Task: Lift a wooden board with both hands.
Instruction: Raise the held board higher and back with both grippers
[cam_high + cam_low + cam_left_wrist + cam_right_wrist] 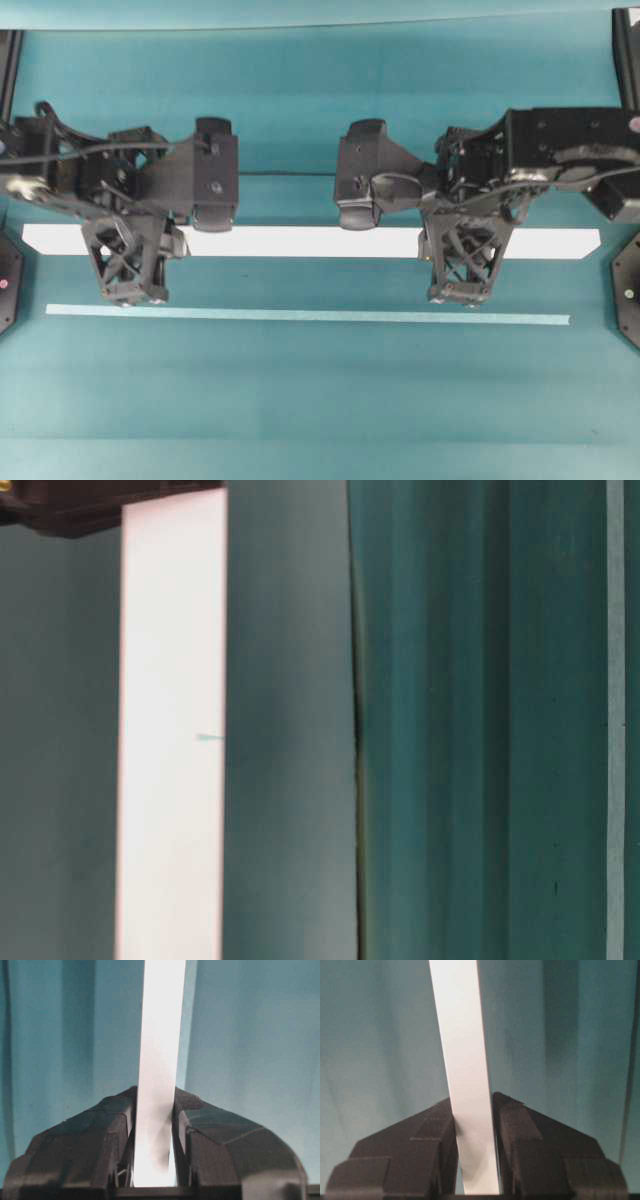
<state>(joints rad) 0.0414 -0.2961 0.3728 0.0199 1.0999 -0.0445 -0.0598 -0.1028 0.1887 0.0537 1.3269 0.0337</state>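
Both arms are gripping the wooden board (310, 242) right now. Left gripper (130, 262) is pinching it near its left end; in the left wrist view the white plank (160, 1060) is running straight up between the two black fingers (95, 1150), which are pressing against both of its edges. Right gripper (462, 262) is doing the same near the right end; the right wrist view is showing the plank (465, 1060) clamped between its fingers (530, 1155), tilted slightly off centre in the frame.

From overhead the board is lying level across most of the width of the teal table (320, 400), its angled-cut right end sticking out past the right gripper. Both grippers are pointing down, lattice fingers crossing over the board.

The thin pale strip (308, 316) is lying flat on the table, parallel to the board, on the near side, well clear of it and untouched.

Table-level view is only showing a blurred stretch of the board (172, 740) against the teal backdrop, with a dark bit of arm at the top. Can't tell from these shots whether the board is off the table surface.
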